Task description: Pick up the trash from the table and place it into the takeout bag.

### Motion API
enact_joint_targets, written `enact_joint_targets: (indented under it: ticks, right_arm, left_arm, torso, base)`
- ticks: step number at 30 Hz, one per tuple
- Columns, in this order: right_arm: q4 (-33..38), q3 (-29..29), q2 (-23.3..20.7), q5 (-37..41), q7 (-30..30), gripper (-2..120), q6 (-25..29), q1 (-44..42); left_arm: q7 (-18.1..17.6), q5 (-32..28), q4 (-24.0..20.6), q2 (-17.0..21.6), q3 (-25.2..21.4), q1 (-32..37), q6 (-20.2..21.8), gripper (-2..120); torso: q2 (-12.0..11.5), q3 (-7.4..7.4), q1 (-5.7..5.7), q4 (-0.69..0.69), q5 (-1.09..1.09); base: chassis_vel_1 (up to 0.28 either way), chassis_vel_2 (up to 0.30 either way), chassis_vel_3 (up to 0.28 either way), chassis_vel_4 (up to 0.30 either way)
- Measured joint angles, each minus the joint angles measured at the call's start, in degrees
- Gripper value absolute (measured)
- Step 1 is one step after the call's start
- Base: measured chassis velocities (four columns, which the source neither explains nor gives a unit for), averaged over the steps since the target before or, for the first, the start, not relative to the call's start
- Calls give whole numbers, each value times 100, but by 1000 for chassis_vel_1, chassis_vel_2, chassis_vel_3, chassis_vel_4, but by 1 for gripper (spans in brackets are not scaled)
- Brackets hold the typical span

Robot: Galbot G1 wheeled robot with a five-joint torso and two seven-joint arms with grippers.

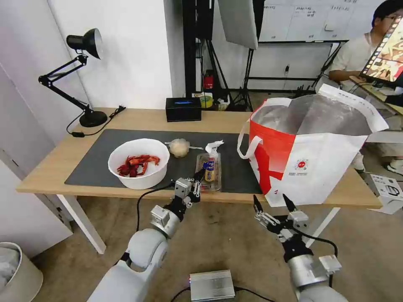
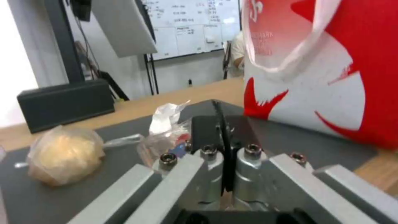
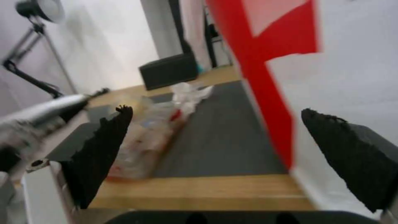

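— Where's my left gripper (image 1: pixel 200 176)?
— Pinched together (on nothing) at the clear container (image 1: pixel 209 167), near the table (image 1: pixel 138 117) edge. Right gripper (image 1: pixel 272 202) is spread in front of the takeout bag (image 1: pixel 319 163).
— I risk shoving the container off.

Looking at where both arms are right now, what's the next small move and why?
Probably open the left gripper and ease it forward over the clear plastic container. Its fingers look closed at the container's near end, so it isn't gripping yet. The takeout bag stands open just beside it; the right gripper hangs open in front of the table edge.
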Motion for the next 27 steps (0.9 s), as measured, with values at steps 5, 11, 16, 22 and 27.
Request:
enact_joint_targets:
  ticks: [5,11,16,22,27]
  right_arm:
    - [20,-293,-29,498,145,100,-250,246]
    - [-19,-461,-44,1103,361,100,-495,544]
    - [-86,-554,-55,1419,480,100,-600,752]
    - [-296,-616,-57,2050,713,100,-836,1339]
    - [-444,-731,-21,2388,867,100,-977,1658]
  left_arm:
    - [128,405,36,86,-44,59,-114,0]
    - [326,1001,147,64,-6,-18,-284,0]
    - [476,1404,244,106,24,-188,-382,0]
    - [569,1761,423,108,147,-399,-449,0]
    - [626,1936,435,89,132,-351,-471,0]
  torso:
    - [0,0,0,0,0]
    - [0,0,0,0,0]
    - [0,0,0,0,1]
    - [0,0,0,-1,0]
    - [0,0,0,0,1]
  base:
    - [0,0,0,0]
    - [0,0,0,0]
    - [0,0,0,0]
    - [0,0,0,0]
    - [0,0,0,0]
